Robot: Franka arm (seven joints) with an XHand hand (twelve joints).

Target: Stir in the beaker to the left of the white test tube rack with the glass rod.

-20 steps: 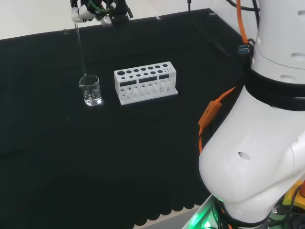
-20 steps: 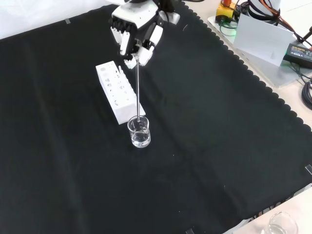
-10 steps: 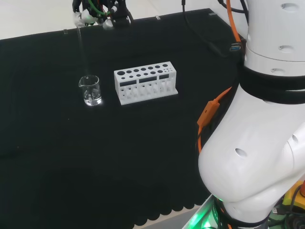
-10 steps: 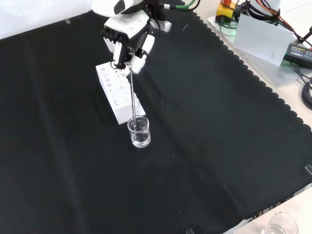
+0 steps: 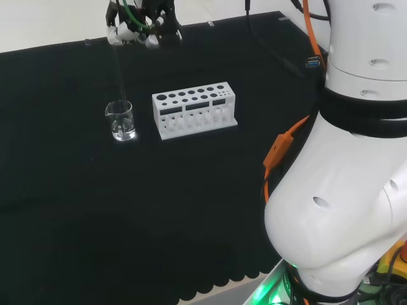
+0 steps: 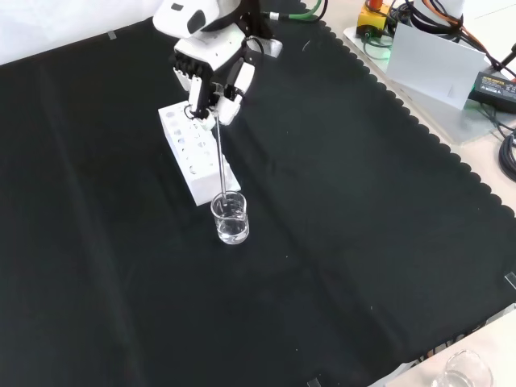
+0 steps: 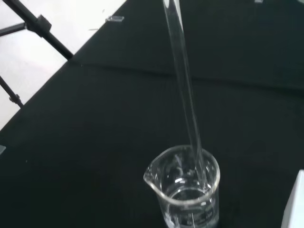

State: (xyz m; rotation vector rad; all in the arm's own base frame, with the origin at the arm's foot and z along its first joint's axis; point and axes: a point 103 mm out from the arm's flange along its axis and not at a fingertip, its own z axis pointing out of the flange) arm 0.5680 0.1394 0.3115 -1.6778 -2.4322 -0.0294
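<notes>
The hand [image 6: 208,71], in the upper left of the front view, has its fingers [image 6: 193,76] curled down and pinched together with the thumb around the top end of the glass rod [image 6: 220,161]. The rod runs almost straight down the frame from the fingertips into the beaker [image 6: 230,218], which stands on the black cloth [image 6: 363,242] just below the near end of the white test tube rack [image 6: 192,153], left of centre in the frame. In the head view the hand [image 5: 137,28] sits at the top edge, left of centre; the rod [image 5: 119,70] drops from it into the beaker [image 5: 120,121], which stands just left of the rack [image 5: 194,110]. In the wrist view the rod [image 7: 183,80] leans inside the beaker [image 7: 183,190] against its wall, its tip reaching into a shallow layer of clear liquid.
</notes>
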